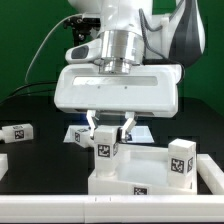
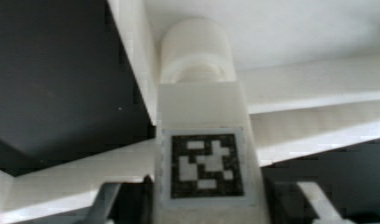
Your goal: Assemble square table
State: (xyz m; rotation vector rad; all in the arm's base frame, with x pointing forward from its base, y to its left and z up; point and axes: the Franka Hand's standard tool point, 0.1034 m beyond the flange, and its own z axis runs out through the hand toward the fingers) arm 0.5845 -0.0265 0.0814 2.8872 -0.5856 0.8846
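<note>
One upright leg tight inside the tool

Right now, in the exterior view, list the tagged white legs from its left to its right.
lying leg → second lying leg → leg between the jaws → upright leg

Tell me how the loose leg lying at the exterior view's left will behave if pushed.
The loose leg looks like solid moulded plastic, so likely stiff and light. Lying flat on the dark table, it should hardly tip; its boxy, flat-faced look suggests sliding rather than rolling. The smooth finish may be slippery.
</note>
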